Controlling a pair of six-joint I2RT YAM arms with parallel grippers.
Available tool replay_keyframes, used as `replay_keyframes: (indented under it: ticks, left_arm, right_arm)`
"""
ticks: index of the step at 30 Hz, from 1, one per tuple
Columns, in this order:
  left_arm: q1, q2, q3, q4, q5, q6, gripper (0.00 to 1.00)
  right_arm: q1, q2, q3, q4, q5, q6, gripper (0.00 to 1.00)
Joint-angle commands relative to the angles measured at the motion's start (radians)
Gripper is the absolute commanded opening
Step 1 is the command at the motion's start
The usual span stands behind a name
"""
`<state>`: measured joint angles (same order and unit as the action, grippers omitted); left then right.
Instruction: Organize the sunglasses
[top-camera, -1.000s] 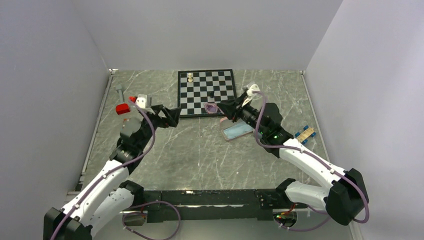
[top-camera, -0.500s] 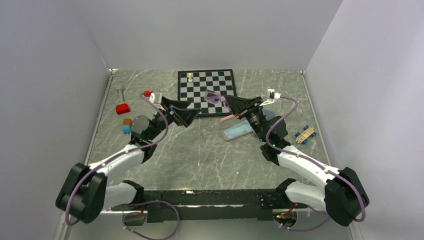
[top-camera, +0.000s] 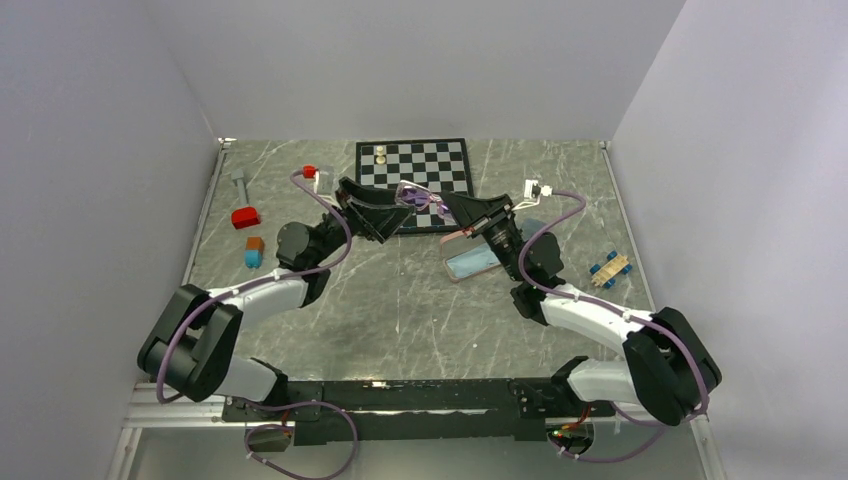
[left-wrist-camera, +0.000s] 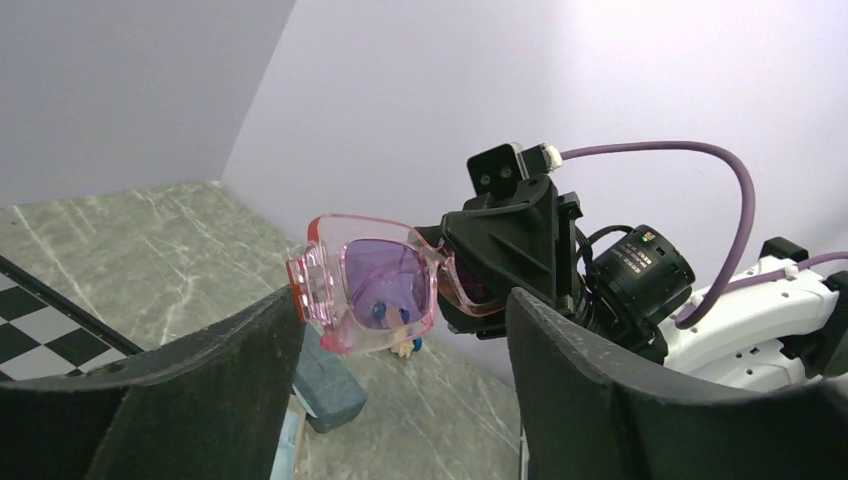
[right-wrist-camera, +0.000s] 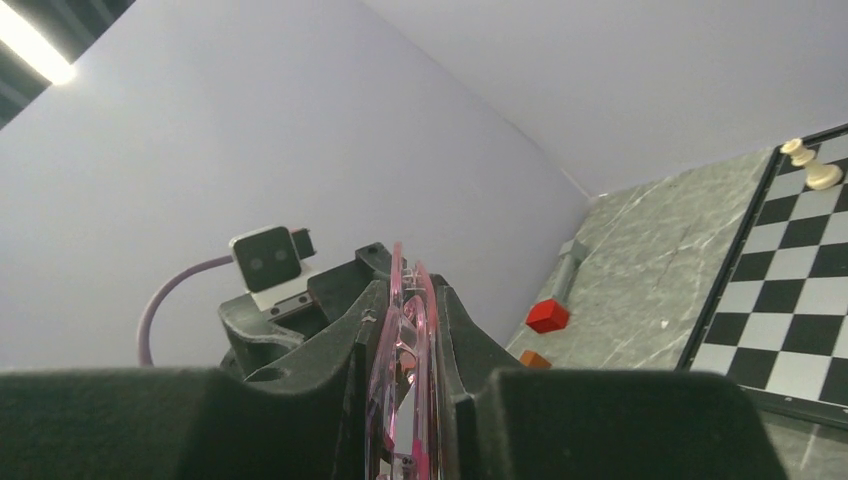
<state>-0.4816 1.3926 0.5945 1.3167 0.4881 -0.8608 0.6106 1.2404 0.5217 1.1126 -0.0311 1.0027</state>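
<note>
One pair, the pink glasses (top-camera: 418, 196), is up in the air over the counter (top-camera: 400, 300), pinched tight in the right fingers (top-camera: 468, 208). Its long side sticks out toward the left fingers (top-camera: 362, 212), spread wide just beside its free end.

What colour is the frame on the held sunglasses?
Translucent pink, with purple lenses; the sunglasses show best in the left wrist view.

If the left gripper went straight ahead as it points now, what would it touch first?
The sunglasses, held up by the right gripper. In the left wrist view they sit centred between the open fingers of the left gripper. How far off they are is unclear.
</note>
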Motion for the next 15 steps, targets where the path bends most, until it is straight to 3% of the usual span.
replay_keyframes:
  ticks: [1,4,12,15]
  left_arm:
    - [-0.004,0.016,0.054,0.079,0.057,-0.043,0.72]
    - [-0.005,0.028,0.075,0.056,0.068,-0.041,0.60]
    - [-0.003,0.057,0.098,0.088,0.119,-0.095,0.17]
    - [0.000,0.043,0.091,0.080,0.128,-0.090,0.10]
  right_arm:
    - [0.007,0.008,-0.005,0.136,-0.032,0.063,0.04]
    - [0.014,0.025,-0.016,0.168,-0.047,0.086,0.04]
    - [0.021,0.059,-0.014,0.169,-0.063,0.092,0.06]
    - [0.020,0.066,-0.005,0.132,-0.080,0.073,0.11]
